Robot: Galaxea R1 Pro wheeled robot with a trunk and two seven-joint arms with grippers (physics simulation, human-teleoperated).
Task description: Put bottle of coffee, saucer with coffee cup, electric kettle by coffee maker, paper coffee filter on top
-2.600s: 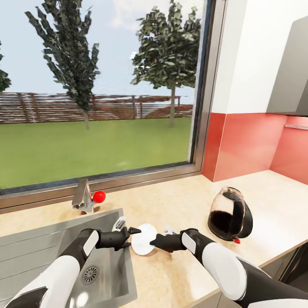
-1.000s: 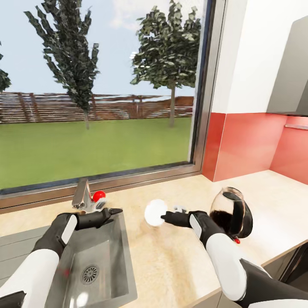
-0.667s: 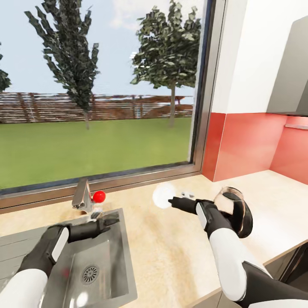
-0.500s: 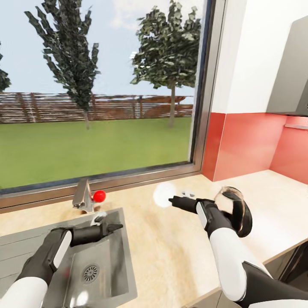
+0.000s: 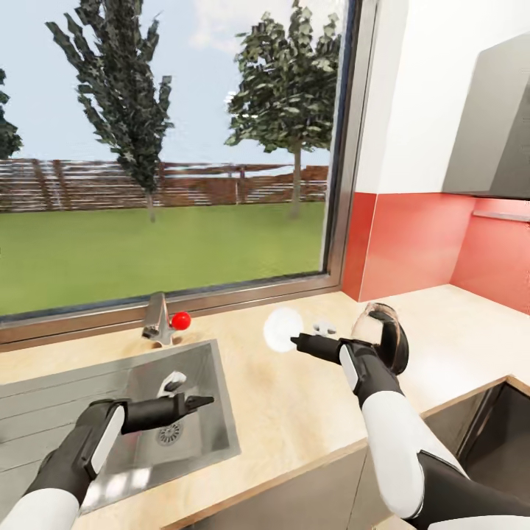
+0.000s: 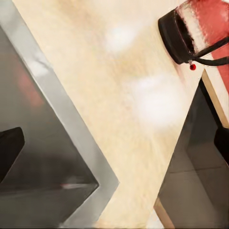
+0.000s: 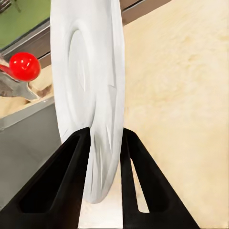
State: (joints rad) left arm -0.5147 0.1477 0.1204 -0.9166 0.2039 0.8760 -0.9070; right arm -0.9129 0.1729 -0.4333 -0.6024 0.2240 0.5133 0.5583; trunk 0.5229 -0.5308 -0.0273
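Head view, right end effector: clenched on the white saucer, held on edge above the bench, near the coffee maker, whose lower part hides behind the right arm.
Head view, left end effector: over the sink; grip empty.
Left wrist view: coffee maker blurred; two dark fingers, one cut off at each side edge.
Right wrist view: fingers pinch the saucer rim; red tap knob behind.
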